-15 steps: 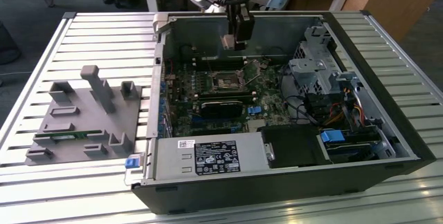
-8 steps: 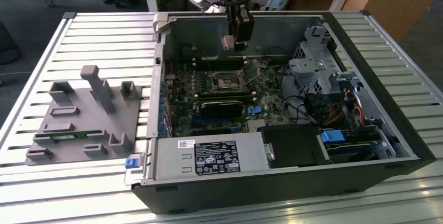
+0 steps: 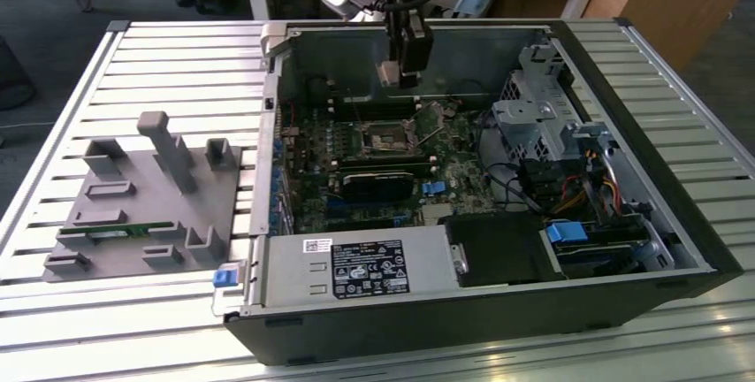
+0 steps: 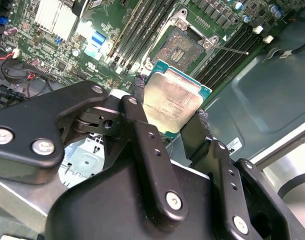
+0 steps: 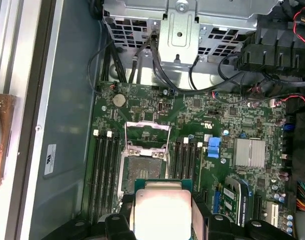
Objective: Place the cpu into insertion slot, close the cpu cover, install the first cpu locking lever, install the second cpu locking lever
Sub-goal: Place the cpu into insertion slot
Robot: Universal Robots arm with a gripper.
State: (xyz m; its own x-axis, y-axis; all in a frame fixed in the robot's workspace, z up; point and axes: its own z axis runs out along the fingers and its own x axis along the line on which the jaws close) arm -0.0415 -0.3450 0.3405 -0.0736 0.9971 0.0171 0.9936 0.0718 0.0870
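My gripper (image 3: 397, 73) hangs inside the open computer case, shut on the cpu (image 3: 388, 72). In the second wrist view the cpu (image 4: 175, 102), silver-faced with a green rim, is clamped by its edges between the two black fingers (image 4: 138, 117). The insertion slot (image 4: 185, 47) lies uncovered on the green motherboard just beyond the chip, a clear gap away. In the first wrist view the cpu (image 5: 162, 210) hovers close to one edge of the insertion slot (image 5: 142, 170). The cpu cover (image 5: 146, 124) stands swung open at the slot's far edge. In the exterior view the insertion slot (image 3: 385, 139) is below the gripper.
Black memory slots (image 5: 105, 170) flank the socket on both sides. A silver heatsink (image 5: 250, 152) and a blue connector (image 5: 213, 147) sit nearby. A metal drive cage (image 3: 531, 126) and cables fill the exterior view's right. A grey fixture (image 3: 141, 196) lies outside the case on the slatted table.
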